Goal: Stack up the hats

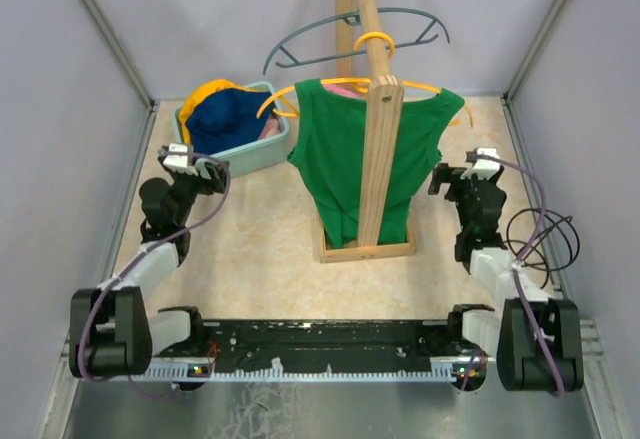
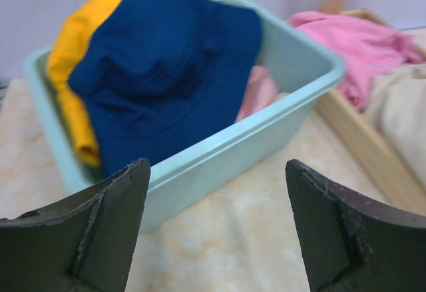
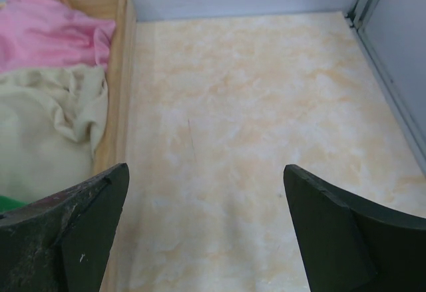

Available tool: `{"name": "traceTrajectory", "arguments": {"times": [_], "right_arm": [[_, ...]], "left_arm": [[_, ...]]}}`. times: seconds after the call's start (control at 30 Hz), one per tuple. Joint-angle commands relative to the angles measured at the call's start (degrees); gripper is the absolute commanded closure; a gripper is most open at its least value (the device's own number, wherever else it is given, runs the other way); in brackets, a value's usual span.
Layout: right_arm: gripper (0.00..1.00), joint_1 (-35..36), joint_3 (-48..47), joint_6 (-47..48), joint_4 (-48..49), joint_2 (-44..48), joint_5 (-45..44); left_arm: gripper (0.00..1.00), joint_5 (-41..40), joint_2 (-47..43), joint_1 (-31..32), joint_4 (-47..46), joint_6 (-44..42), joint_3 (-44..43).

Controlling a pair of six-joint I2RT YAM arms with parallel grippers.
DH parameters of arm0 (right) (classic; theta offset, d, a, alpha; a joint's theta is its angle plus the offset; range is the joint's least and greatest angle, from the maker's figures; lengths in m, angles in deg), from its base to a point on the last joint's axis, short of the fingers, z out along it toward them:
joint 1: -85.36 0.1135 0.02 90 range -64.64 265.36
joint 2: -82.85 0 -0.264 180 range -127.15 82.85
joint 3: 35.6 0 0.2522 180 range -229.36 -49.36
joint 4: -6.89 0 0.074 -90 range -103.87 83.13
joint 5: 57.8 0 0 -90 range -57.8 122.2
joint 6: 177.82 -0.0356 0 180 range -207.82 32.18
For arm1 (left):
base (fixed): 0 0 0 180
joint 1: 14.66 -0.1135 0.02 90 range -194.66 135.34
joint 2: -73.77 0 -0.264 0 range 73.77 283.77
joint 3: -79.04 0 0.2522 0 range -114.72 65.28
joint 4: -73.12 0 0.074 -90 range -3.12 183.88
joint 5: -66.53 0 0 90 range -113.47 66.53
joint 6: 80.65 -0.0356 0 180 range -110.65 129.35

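Navy hat [image 2: 166, 72] lies in the bin [image 2: 253, 146], topmost, crown up and humped above the rim. Yellow hat [image 2: 76, 59] is in the bin too, pressed against the navy one on the bin's left side, one edge draped down inside the wall. Pink fabric [image 2: 256, 92] sits low in the bin at its right side, half hidden by the navy hat; can't tell if it has a brim.

Right of the bin is a wooden tray [image 3: 121, 86], the foot of an upright stand [image 1: 378, 139]. In the tray lies a pink heap [image 3: 46, 32], and touching it on the near side a beige heap [image 3: 46, 132]. Both are crumpled, with no hat shape readable.

Left jaws are released, spread wide with nothing between them, well above the bench [image 1: 260, 249] just in front of the bin and aimed at its near wall. Right jaws are also released and empty, well to the right of the bin beyond the tray, over bare bench.

Green shirt [image 1: 365, 149] hangs on an orange hanger [image 1: 350, 84] from the stand, right of the bin. A grey hanger [image 1: 350, 44] hangs higher up the stand.
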Motion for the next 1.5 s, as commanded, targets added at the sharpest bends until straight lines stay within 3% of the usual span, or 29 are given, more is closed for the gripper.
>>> {"name": "traceTrajectory", "arguments": {"times": [0.0,0.2,0.4,0.5,0.7,0.9,1.1,1.3,1.47], "right_arm": [[0.02,1.4,-8.6,-1.3,-15.5,7.9,-2.5],[0.03,2.2,-18.9,-3.1,-32.5,11.7,-4.2],[0.03,2.3,-26.7,-7.5,-39.6,13.2,-6.6],[0.04,2.2,-30.6,-7.9,-41.9,13.8,-9.0],[0.03,2.2,-40.5,-7.3,-50.9,13.3,-23.0],[0.03,1.7,-52.2,-8.7,-67.0,8.8,-38.4],[0.02,-2.2,-59.7,-10.8,-81.1,4.8,-33.6],[0.03,-2.5,-61.8,-12.4,-91.0,5.1,-21.7],[0.02,-2.6,-64.9,-11.6,-98.7,8.8,-25.6]], "left_arm": [[0.13,1.6,-6.0,5.9,22.6,2.0,-5.5],[0.14,0.3,-8.3,13.6,35.0,5.3,-7.3],[0.16,-7.1,-6.1,17.3,43.9,10.2,-9.3],[0.17,-6.9,-3.8,17.8,45.3,13.6,-10.2],[0.25,-5.1,1.8,24.3,51.1,20.9,-14.4],[0.25,-2.2,8.6,26.7,48.0,30.2,-14.0],[0.24,-1.5,14.6,26.7,45.6,29.9,-18.6],[0.23,-1.1,19.4,26.7,46.8,26.7,-24.2],[0.23,-0.6,21.2,26.7,47.9,25.3,-26.7]]}}
